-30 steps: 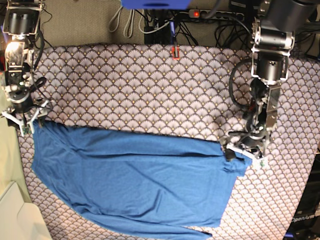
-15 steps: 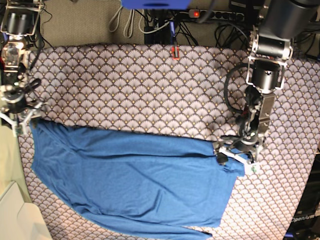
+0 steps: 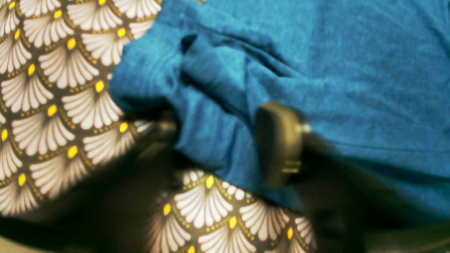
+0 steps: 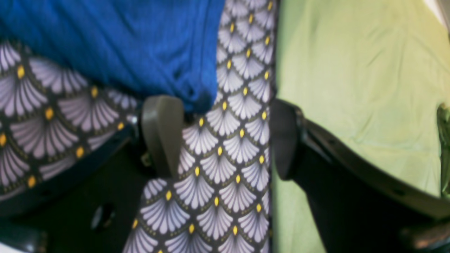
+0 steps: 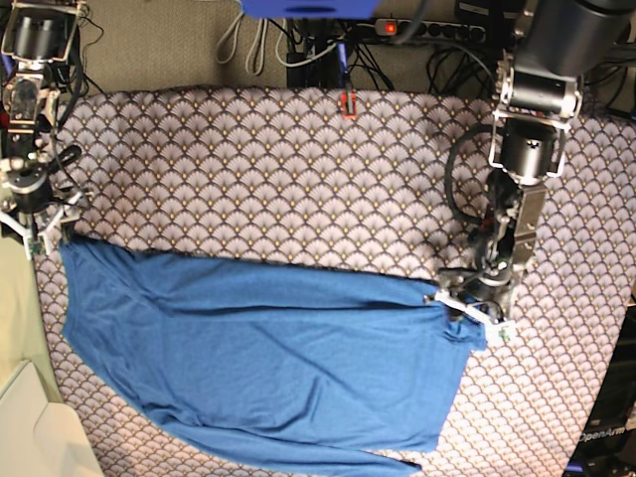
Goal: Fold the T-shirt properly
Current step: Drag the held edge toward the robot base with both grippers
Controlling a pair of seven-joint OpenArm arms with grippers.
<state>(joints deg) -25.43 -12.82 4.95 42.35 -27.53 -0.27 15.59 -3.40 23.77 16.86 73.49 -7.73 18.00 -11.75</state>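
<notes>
Left tool [image 3: 221,140] pinches a bunched T-shirt [image 5: 268,358] corner; right tool [image 4: 219,140], open, empty, beside the opposite corner.

Looks like a robotics lab: scallop-patterned tablecloth [image 5: 298,169] spread over the surface, power strip [image 5: 427,28] and tangled cables [image 5: 328,50] on carpet just beyond the tablecloth's far edge, arms mounted at both ends.
</notes>
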